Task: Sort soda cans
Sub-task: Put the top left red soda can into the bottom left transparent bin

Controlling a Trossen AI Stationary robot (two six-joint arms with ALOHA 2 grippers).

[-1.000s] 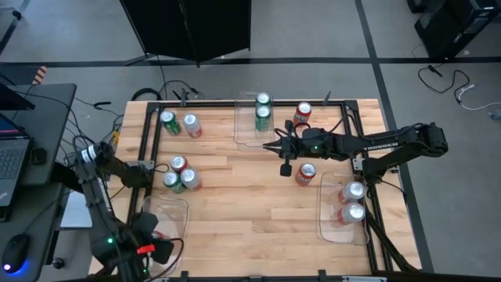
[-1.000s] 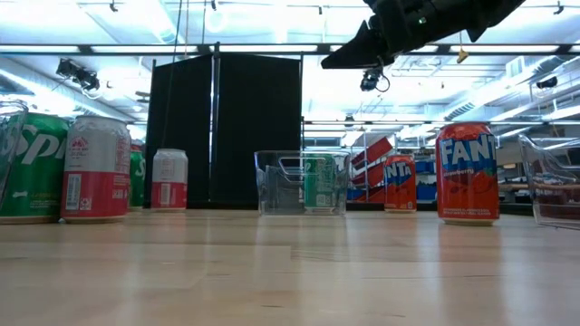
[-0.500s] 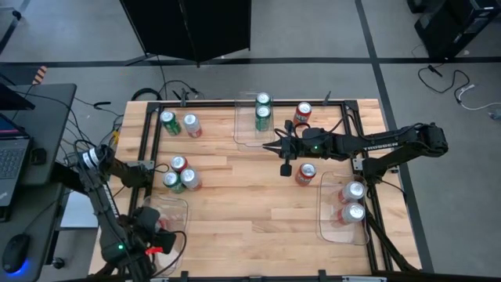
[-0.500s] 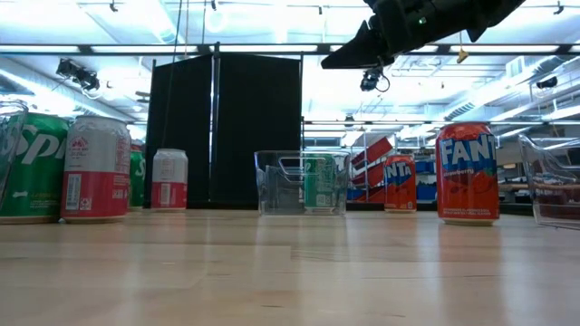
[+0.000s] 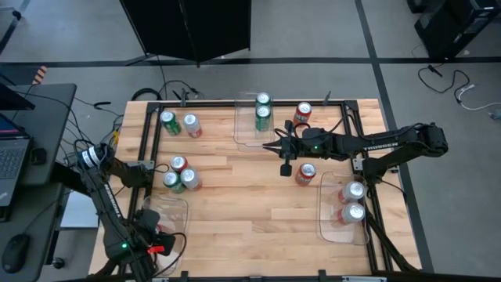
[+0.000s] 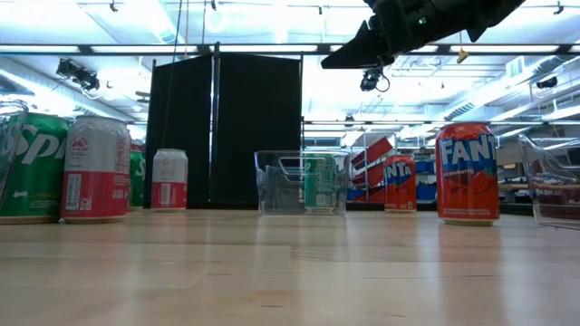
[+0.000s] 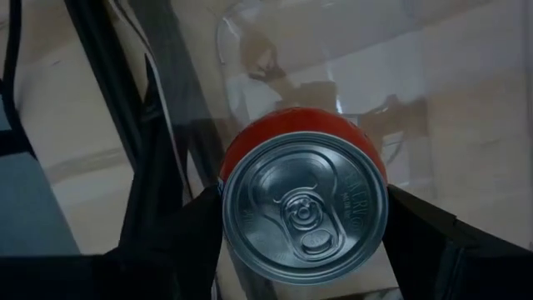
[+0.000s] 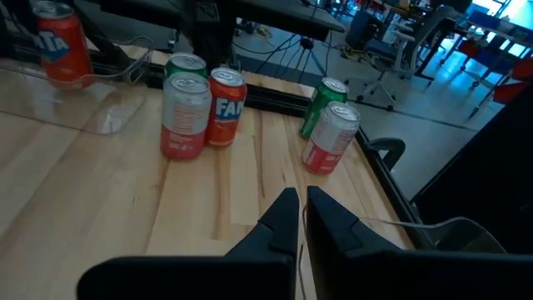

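My left gripper (image 5: 151,237) is at the table's near left corner, over a clear tray (image 5: 174,210), shut on a red soda can (image 7: 304,208) with a silver top. My right gripper (image 8: 298,208) hangs shut above the table's middle (image 5: 274,147) and holds nothing. Loose soda cans stand upright on the wood. A green (image 5: 168,120) and a silver-white (image 5: 192,125) stand at the far left. A red (image 5: 178,164), green (image 5: 170,180) and silver-white (image 5: 190,179) cluster stands mid-left. Two red ones (image 5: 303,113) (image 5: 305,173) are near the right gripper. My left gripper pinches the red can's side wall just below its top rim (image 7: 226,218) between its two fingers, one on each opposite side. The fingers come from above, pointing down. The can stays upright over the tray; whether its bottom touches the tray is hidden.
A clear tray (image 5: 244,129) at the far middle holds two green cans (image 5: 263,108). Another clear tray (image 5: 327,223) at the near right holds two silver-white cans (image 5: 352,201). Black rails (image 5: 145,133) frame the table. Bare wood (image 5: 250,211) lies in the near middle.
My left gripper has gone down with the red can toward the near-left tray, the can staying upright in the hold.
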